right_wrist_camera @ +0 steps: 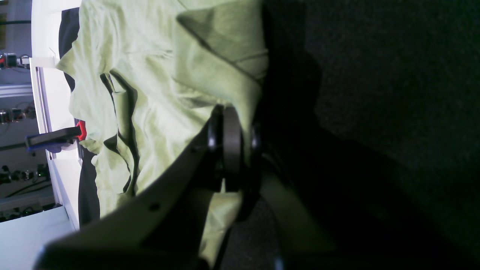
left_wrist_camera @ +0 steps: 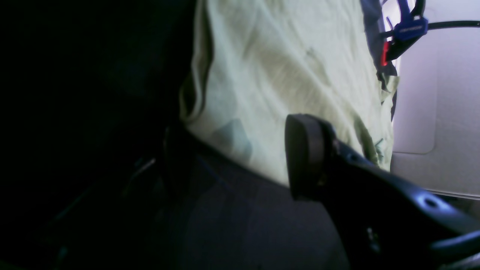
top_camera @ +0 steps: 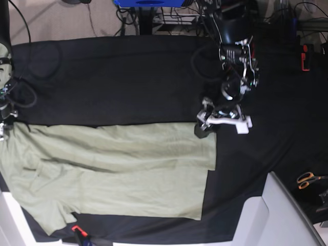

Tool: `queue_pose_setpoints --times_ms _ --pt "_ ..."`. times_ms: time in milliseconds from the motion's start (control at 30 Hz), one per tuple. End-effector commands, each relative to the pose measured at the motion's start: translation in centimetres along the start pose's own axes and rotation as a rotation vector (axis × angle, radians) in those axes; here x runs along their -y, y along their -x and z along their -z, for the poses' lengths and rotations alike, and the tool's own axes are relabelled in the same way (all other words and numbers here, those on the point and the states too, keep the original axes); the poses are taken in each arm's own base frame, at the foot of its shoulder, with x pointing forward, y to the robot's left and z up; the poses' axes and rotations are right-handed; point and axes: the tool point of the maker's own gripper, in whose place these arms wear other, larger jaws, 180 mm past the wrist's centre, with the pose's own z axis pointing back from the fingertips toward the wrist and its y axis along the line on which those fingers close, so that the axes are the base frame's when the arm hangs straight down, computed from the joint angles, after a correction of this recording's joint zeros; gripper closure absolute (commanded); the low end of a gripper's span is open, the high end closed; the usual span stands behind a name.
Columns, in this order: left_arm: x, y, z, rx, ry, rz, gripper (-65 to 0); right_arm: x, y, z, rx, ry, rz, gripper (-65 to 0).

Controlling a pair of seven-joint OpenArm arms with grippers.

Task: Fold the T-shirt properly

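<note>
Three views to check, and in the left wrist view you see the left gripper low over the black cloth table covering, right at a straight edge of the T-shirt. One padded finger shows clearly against the pale green cloth; the other is lost in the dark on the left, with an open gap between and nothing in it. A blue and red clamp sits at the far table edge beyond the shirt.

In the right wrist view, the right gripper has its pads pressed together on a fold of the T-shirt at the cloth's edge, and the fabric bunches up around the pinch. The rest of the shirt spreads away to the left in wrinkles, with the black covering dark on the right.

In the base view, the T-shirt lies spread across the near half of the black covering, stretching from the view's left edge towards the middle. The left gripper stands at the shirt's upper right corner. The right gripper is at the shirt's far left corner, mostly cut off by the frame. Orange-handled scissors lie well apart on the right.
</note>
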Motion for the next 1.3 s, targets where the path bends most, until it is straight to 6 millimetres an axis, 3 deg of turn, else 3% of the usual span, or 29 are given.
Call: queue_pose_setpoints --times_ms 0,200,267,333,533,667,767,1000,1133,1267 --pt "0.7 -0.1 0.5 -0.007 0.011 -0.002 -37.4 -1.2 -2.1 0.1 0.041 -0.022 -0.004 -0.2" --pt "1.1 0.7 2.2 -0.05 0.012 -0.044 -35.5 -1.2 -2.2 0.1 0.044 -0.022 -0.007 -0.2" --pt "0.9 1.0 2.4 -0.059 0.008 -0.05 -21.9 -1.2 -2.2 0.1 0.043 -0.022 -0.008 -0.2" --pt "0.7 1.0 2.3 -0.061 0.003 -0.048 0.0 -1.2 -2.2 0.1 0.043 -0.022 -0.008 -0.2" --pt "-1.8 -0.3 0.8 -0.047 -0.04 -0.006 0.0 -2.0 -3.3 0.0 0.062 -0.04 -0.068 -0.2" --pt "-3.1 -1.8 -2.0 0.007 -0.063 0.072 0.0 -1.9 -4.7 -0.6 0.07 -0.045 -0.168 -0.2" --pt "-3.7 -1.7 -3.8 0.005 -0.073 0.136 0.0 -1.4 -6.1 -1.3 0.074 -0.039 -0.211 -0.2" --pt "-4.1 -0.3 -7.2 -0.008 -0.079 0.228 0.0 1.5 -4.8 -3.3 -0.046 -0.003 -0.274 -0.2" --pt "-4.6 -0.1 -9.6 0.003 -0.095 0.26 0.0 3.0 -5.3 -6.3 -0.033 -0.022 -0.294 0.0" --pt "-5.6 0.2 -11.5 -0.006 -0.12 0.295 0.0 3.9 -3.5 -8.9 -0.068 -0.029 -0.338 0.0"
